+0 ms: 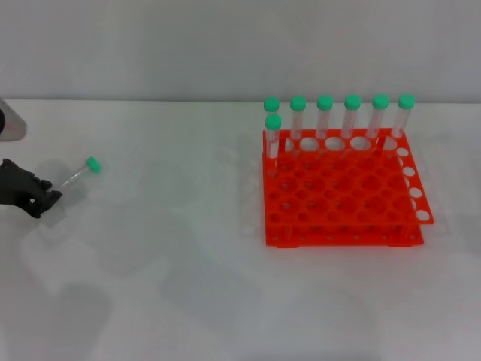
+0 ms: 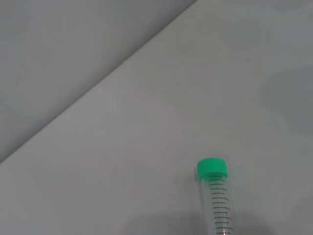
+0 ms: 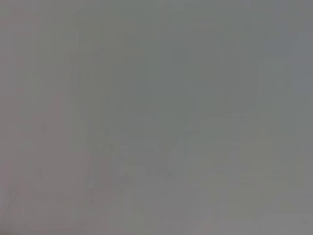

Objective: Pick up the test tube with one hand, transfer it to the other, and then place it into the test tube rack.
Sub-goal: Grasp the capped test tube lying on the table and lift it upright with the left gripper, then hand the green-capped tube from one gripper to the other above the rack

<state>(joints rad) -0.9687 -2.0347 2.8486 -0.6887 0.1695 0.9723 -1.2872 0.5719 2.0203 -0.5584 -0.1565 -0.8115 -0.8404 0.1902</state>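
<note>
A test tube [image 1: 77, 176] with a green cap [image 1: 92, 164] is at the far left of the white table, cap pointing away and to the right. My left gripper [image 1: 46, 195], black, comes in from the left edge and is closing on the tube's lower end, low over the table. In the left wrist view the tube [image 2: 218, 205] points away, with its cap [image 2: 212, 168] at the far end. The orange-red test tube rack [image 1: 342, 197] stands right of centre. My right gripper is out of view.
Several green-capped tubes [image 1: 325, 113] stand in the rack's back row, with one more [image 1: 273, 131] just in front at its left end. The white table shows through the holes along the rack's right side. The right wrist view shows only plain grey.
</note>
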